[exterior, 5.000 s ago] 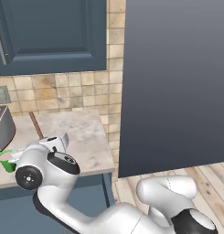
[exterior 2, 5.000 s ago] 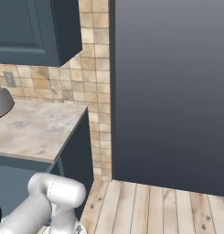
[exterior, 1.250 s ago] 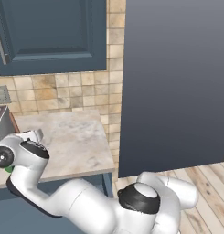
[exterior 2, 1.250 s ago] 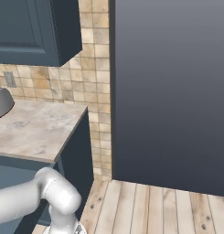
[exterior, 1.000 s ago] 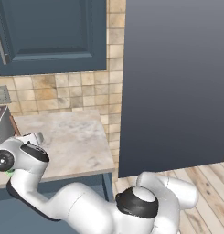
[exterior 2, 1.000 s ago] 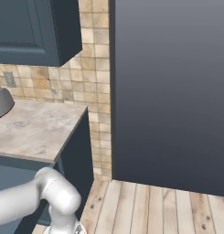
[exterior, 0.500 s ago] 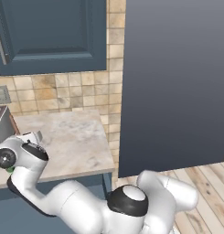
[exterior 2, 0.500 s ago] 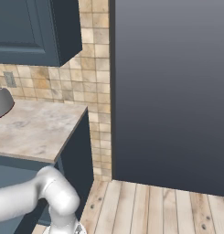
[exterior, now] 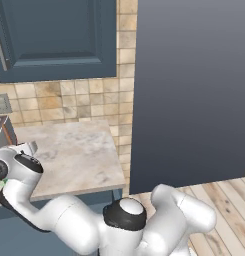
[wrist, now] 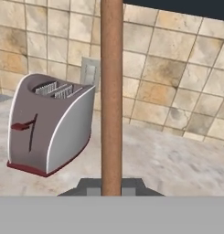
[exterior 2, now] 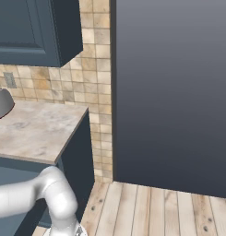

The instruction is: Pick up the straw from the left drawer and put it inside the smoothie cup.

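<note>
In the hand view, nearest the camera, the claw (wrist: pixel 111 188) is clamped fully shut on the straw (wrist: pixel 111 91), an orange-brown stick that rises straight up from between the 2 dark finger tips and runs out of the top of the picture. That grip suggests the first half of the job, lifting the straw out of the drawer, is done; what appears to be left is carrying it to the smoothie cup and lowering it in. Behind the straw, the silver toaster (wrist: pixel 47 123) with its red lever stands on the marbled tabletop (wrist: pixel 177 160), and farther back the tan tiled wall (wrist: pixel 186 68) carries a grey wall socket (wrist: pixel 89 73) just above the toaster's far corner. In the left base view the white arm (exterior: pixel 59 220) reaches low across the tabletop's front-left corner, its wrist at the left edge of the picture, where a sliver of bright green (exterior: pixel 3 183), probably the smoothie cup, peeks out beside it. If so, the cup sits just by the hand, so the remaining move looks short: line the straw's lower end over the cup's mouth and release. Beyond hang the blue upper cabinet (exterior: pixel 54 40) and a tall dark panel (exterior: pixel 194 90).
</note>
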Controlling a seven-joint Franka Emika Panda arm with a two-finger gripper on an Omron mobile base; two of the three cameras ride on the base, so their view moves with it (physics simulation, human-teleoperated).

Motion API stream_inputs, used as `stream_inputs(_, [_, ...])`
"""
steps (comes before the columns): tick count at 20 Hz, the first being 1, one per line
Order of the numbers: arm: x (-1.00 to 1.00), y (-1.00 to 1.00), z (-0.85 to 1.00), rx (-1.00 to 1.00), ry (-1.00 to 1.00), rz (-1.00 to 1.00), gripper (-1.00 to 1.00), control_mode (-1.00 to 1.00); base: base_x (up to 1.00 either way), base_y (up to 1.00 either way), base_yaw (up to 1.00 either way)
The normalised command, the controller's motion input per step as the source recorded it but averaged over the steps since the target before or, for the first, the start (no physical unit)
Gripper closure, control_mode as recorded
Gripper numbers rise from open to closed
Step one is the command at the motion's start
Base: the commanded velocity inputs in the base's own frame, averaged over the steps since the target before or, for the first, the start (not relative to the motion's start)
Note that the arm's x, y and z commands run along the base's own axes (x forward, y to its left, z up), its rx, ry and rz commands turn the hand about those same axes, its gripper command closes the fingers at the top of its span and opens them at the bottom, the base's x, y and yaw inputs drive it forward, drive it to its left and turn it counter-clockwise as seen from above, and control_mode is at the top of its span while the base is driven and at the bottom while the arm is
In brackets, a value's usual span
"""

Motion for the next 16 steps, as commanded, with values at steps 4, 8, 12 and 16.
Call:
stream_inputs(4, [0.04,0.18,-0.07,0.0,0.0,0.0,1.0,-1.0,0.0,0.0,0.0])
stream_inputs(8, [0.08,0.04,-0.18,0.0,0.0,0.0,1.0,-1.0,0.0,0.0,0.0])
stream_inputs(12, [0.1,0.03,-0.23,0.0,0.0,0.0,1.0,-1.0,0.0,0.0,0.0])
stream_inputs(16, [0.12,0.08,-0.2,0.0,0.0,0.0,1.0,-1.0,0.0,0.0,0.0])
